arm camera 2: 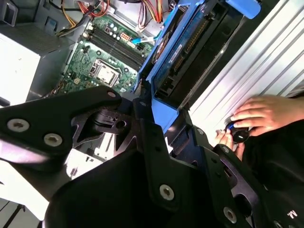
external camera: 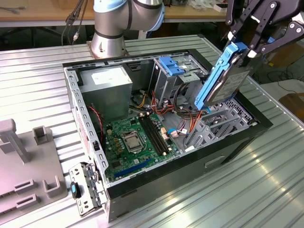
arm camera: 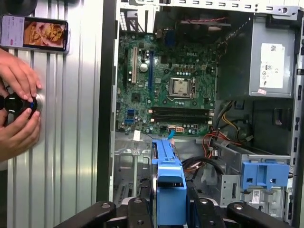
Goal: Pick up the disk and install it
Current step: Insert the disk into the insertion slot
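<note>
**Disk poised over the open case**
My gripper [external camera: 241,51] pinches the blue carrier end of the disk [external camera: 227,80], its jaws closed on it. The disk hangs tilted above the computer case [external camera: 199,166], near the drive cage [external camera: 183,78], angled, I judge, for sliding in.

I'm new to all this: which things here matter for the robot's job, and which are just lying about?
In the job: the disk, clamped in the gripper and tilted above the open computer case.

Just lying about: the phone, the grey plastic fixture, the metal bracket beside the case, and a person's hands on a black knob.
</note>
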Available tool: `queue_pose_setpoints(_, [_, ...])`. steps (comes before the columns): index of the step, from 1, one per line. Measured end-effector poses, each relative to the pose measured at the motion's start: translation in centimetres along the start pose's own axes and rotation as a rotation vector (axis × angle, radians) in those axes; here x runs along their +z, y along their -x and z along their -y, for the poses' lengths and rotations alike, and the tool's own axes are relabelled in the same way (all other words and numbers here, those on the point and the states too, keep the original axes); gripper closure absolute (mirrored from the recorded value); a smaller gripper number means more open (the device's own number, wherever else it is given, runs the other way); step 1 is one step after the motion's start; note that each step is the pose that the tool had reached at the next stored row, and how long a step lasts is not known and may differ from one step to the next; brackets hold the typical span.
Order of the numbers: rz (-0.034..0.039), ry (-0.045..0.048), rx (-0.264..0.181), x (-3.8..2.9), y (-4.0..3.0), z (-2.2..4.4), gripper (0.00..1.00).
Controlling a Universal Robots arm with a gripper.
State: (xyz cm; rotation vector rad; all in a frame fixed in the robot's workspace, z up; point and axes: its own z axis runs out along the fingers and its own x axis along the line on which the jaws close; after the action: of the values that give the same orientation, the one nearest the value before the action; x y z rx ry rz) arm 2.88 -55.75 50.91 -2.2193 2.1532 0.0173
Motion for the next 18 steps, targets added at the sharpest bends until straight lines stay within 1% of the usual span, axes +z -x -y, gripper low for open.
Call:
queue_pose_setpoints(3, [-0.0002, -0.0001, 0.003, 0.32, -0.04, 0.82, 0.63])
queue_pose_setpoints(6, [-0.0014, -0.0021, 0.05, 0.78, -0.07, 1.05, 0.63])
queue_pose_setpoints(7, [-0.0017, -0.0022, 0.053, 0.85, -0.07, 1.38, 0.63])
queue_pose_setpoints(8, [-0.0016, -0.0022, 0.053, 0.9, -0.09, 1.75, 0.63])
queue_pose_setpoints(10, [-0.0015, -0.0022, 0.052, 1.09, -0.11, 2.21, 0.63])
queue_pose_setpoints(11, [-0.0011, -0.0016, 0.044, 1.27, -0.13, 2.38, 0.63])
queue_pose_setpoints(13, [-0.0007, -0.0012, 0.036, 1.51, -0.18, 2.61, 0.63])
queue_pose_setpoints(15, [-0.001, -0.0009, 0.033, 1.84, -0.42, 2.88, 0.63])
queue_pose_setpoints(18, [-0.001, -0.0008, 0.03, 2.12, -0.52, 3.14, 0.63])
